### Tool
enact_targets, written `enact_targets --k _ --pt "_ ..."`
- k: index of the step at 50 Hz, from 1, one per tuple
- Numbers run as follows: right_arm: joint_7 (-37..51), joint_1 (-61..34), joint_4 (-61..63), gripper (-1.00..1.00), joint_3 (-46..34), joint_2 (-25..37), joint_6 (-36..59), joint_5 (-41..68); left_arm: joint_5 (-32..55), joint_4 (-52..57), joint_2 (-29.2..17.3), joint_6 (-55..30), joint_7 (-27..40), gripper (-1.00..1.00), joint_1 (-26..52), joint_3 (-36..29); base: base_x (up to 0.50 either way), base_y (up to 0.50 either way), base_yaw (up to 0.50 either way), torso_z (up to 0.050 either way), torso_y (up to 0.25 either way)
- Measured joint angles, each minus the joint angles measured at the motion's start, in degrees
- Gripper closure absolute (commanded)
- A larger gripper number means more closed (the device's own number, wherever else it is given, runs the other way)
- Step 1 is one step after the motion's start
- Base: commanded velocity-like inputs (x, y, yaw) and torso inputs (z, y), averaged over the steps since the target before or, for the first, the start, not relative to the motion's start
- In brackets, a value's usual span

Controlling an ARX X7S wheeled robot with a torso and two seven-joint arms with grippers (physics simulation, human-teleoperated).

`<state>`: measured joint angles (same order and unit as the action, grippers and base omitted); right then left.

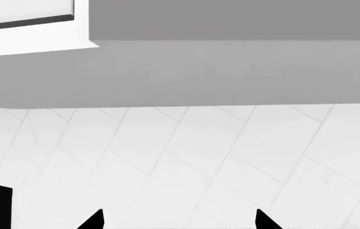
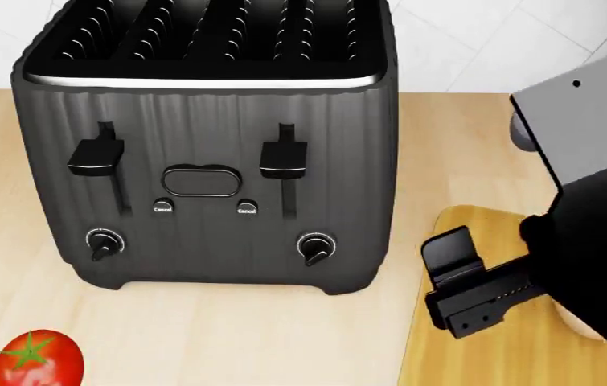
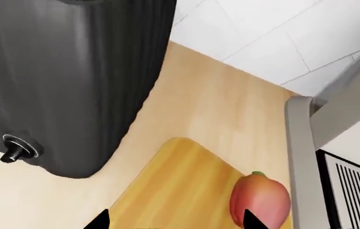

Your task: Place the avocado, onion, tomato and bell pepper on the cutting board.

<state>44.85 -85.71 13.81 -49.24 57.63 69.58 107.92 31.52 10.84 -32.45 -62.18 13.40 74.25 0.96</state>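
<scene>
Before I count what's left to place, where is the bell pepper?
The bell pepper lies on the cutting board in the right wrist view, toward its edge away from the toaster. The head view doesn't show it.

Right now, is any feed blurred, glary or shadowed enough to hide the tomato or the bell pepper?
Head view: sharp, evenly lit; the tomato shows clearly, though cut by the frame edge, and the right arm covers part of the cutting board. Right wrist view: crisp, with only soft shading; the bell pepper is plain on the board. Left wrist view: pale, washed-out wall and tiles, no produce.
</scene>
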Motion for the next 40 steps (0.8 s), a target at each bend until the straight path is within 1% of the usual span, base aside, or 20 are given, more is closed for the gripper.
enact_targets --k 14,27,40 --pt "2.39 -0.91 5.68 -1.00 -0.63 -4.35 -0.78 5.47 0.03 -0.18 0.08 -0.06 0.03 -1.00 0.48 -0.54 0.00 0.00 0.00 0.000 0.000" --pt "2.10 -2.37 7.59 -1.00 -2.02 -12.36 -1.58 7.60 0.13 -0.04 -0.32 0.25 0.18 -1.00 -0.28 0.06 0.00 0.00 0.00 0.000 0.000" --pt "-2.42 -2.72 5.91 -1.00 -3.31 -20.91 -1.39 4.20 -0.08 0.15 -0.68 0.75 0.41 -1.00 -0.58 0.16 0.00 0.00 0.00 0.000 0.000"
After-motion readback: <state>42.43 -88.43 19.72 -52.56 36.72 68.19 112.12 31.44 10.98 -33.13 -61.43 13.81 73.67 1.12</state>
